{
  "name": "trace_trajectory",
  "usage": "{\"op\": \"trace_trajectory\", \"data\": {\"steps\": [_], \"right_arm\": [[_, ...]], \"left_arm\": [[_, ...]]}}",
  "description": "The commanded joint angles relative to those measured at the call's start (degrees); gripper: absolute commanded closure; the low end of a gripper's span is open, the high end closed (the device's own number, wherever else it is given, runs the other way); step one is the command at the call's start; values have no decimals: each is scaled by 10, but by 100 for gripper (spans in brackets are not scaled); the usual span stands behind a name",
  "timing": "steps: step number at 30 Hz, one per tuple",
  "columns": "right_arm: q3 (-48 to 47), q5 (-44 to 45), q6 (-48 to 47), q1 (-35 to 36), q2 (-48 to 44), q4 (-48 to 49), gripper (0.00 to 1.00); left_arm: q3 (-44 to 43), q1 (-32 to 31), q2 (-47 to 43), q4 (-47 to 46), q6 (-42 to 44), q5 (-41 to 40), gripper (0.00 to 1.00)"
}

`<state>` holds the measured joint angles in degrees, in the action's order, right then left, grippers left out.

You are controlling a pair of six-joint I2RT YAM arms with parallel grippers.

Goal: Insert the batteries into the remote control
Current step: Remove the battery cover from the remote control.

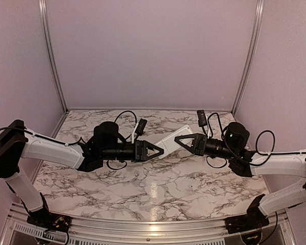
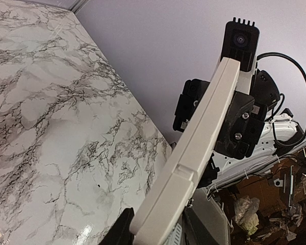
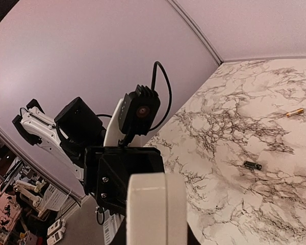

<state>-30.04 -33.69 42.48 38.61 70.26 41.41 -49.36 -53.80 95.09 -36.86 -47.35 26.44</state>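
The white remote control (image 1: 173, 138) hangs in the air between both arms, above the marble table. My left gripper (image 1: 160, 150) is closing on one end and my right gripper (image 1: 178, 139) is shut on the other. In the left wrist view the remote (image 2: 204, 138) runs as a long bar from my left gripper (image 2: 153, 236) up to the right gripper (image 2: 214, 122), with a cover seam across it. In the right wrist view I see the remote (image 3: 155, 209) end-on in my right gripper (image 3: 155, 237). Two small batteries lie on the table: a dark one (image 3: 253, 165) and a gold-tipped one (image 3: 296, 112).
The marble table (image 1: 143, 189) is walled by lilac panels (image 1: 153, 51) at the back and sides, with metal corner posts. Cables loop off both wrists. Beyond the table's edge, the left wrist view shows clutter (image 2: 275, 204).
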Motion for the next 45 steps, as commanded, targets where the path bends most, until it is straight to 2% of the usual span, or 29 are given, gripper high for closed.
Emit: {"op": "trace_trajectory", "data": {"steps": [1, 5, 11, 14, 16, 20, 27, 32, 36, 45], "right_arm": [[-8, -16, -1, 1, -18, 33, 100], [-9, -10, -5, -1, -19, 25, 100], [-9, 5, -12, -6, -29, 5, 100], [-10, -2, -10, -6, -22, 10, 100], [-9, -5, -7, -6, -19, 14, 100], [-10, -4, -10, -6, -20, 11, 100], [-16, 27, -28, -8, -26, -35, 100], [-19, 47, -38, -7, -32, -62, 100], [-17, 60, -37, -14, -36, -77, 100], [-5, 25, -15, -26, -28, -35, 100]], "left_arm": [[-8, 14, 5, 76, 4, -46, 72], [-13, 14, 9, 81, 4, -45, 76], [-23, 14, 13, 102, 3, -57, 74], [-29, 14, 17, 110, 5, -58, 63], [-31, 15, 17, 110, 5, -59, 62], [-33, 15, 17, 112, 6, -57, 74], [-32, 15, 14, 116, 10, -52, 80], [-30, 15, 12, 103, 13, -45, 89], [-25, 15, 10, 78, 9, -27, 91], [-13, 15, 8, 39, 1, -14, 95]]}}
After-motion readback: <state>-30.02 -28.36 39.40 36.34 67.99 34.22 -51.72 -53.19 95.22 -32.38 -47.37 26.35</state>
